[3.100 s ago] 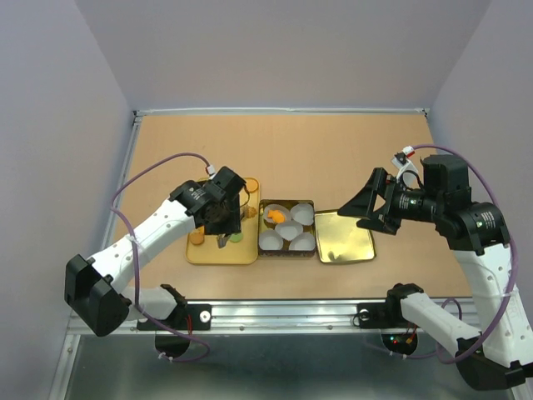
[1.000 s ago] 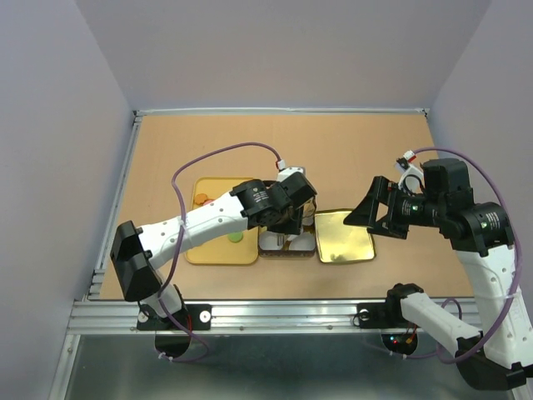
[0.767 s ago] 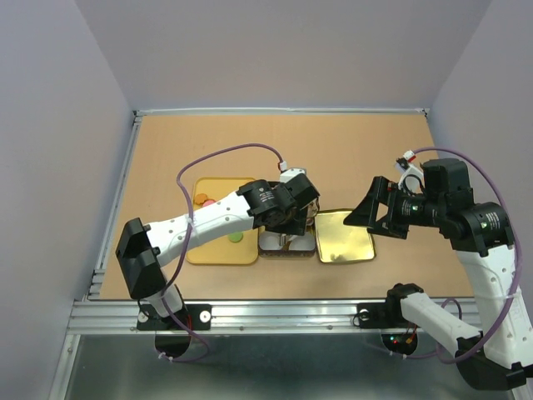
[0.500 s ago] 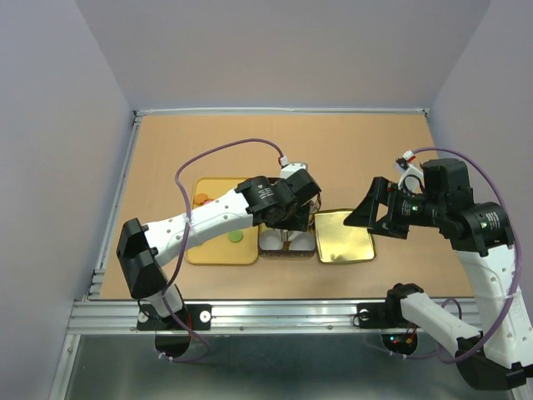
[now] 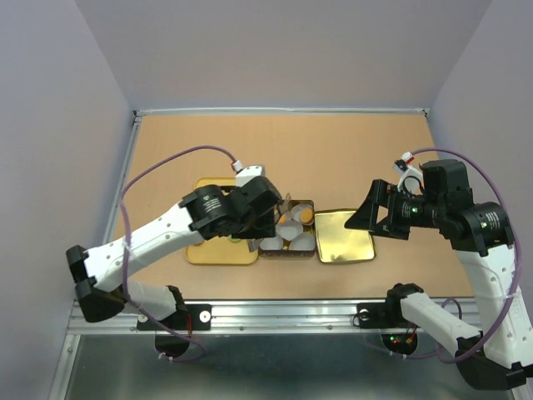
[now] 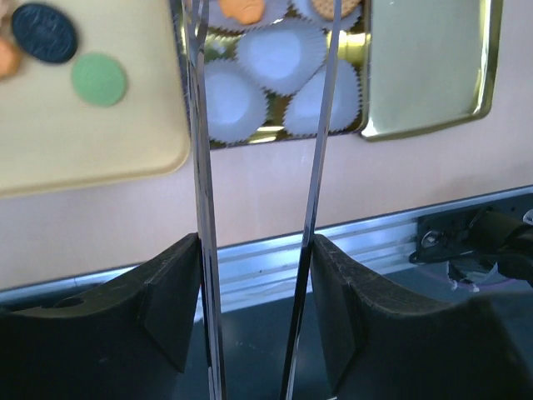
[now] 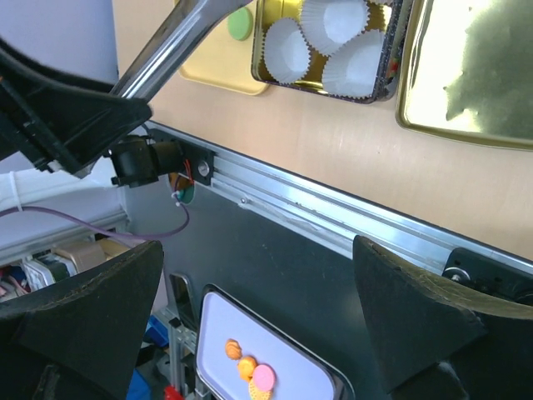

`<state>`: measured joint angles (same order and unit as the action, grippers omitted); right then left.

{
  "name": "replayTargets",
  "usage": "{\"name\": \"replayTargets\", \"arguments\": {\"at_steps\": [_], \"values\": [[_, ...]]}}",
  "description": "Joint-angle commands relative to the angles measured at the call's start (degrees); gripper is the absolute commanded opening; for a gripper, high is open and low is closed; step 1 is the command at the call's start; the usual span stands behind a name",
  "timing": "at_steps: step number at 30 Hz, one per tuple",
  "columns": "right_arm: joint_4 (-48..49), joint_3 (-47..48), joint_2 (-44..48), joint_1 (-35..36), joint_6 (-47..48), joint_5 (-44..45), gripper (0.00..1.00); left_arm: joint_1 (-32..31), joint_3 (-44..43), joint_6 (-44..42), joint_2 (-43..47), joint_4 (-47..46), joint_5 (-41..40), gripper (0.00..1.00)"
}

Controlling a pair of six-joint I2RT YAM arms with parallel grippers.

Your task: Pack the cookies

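Brown table [image 5: 350,150] holds a gold tray [image 6: 83,142] with a green cookie [image 6: 98,79] and a black cookie [image 6: 44,32]; orange cookies [image 5: 306,215] lie in paper cups [image 6: 279,54] inside the tin [image 6: 354,50]. Left gripper [image 6: 260,50] has its thin blades apart, empty; right gripper [image 7: 258,246] is spread wide

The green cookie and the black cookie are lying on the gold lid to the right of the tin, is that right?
No. The green cookie and the black cookie are lying on the gold tray to the left of the tin; the lid holds neither, as the left wrist view shows.
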<state>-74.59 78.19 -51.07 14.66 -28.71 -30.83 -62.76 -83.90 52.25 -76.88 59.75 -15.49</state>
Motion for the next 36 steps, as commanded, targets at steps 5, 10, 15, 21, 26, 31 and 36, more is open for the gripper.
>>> {"name": "replayTargets", "arguments": {"at_steps": [5,10,15,21,26,31,36], "values": [[0.1,1.1,1.1,0.2,2.0,-1.0,1.0,1.4,14.4,12.7,12.5,2.9,-0.7,0.63],[0.1,1.3,0.9,0.2,2.1,-1.3,1.0,3.6,15.7,13.4,13.6,4.3,-3.1,0.63],[0.2,1.2,0.7,0.2,2.2,-1.4,1.0,9.3,15.1,9.2,12.5,4.0,-4.2,0.63],[0.3,0.9,0.5,0.3,2.3,-1.1,1.0,12.6,15.5,4.7,10.0,1.1,-3.6,0.58],[0.3,0.1,0.2,0.2,2.3,-0.7,1.0,12.9,15.3,1.7,6.8,-2.9,-2.5,0.52],[0.2,-0.2,0.2,0.2,2.2,-0.1,1.0,12.9,13.7,-1.4,1.7,-4.8,-2.2,0.51],[0.1,-0.6,0.3,0.2,2.2,0.1,1.0,12.9,12.0,-3.2,-1.6,-5.8,-2.6,0.52]]}}
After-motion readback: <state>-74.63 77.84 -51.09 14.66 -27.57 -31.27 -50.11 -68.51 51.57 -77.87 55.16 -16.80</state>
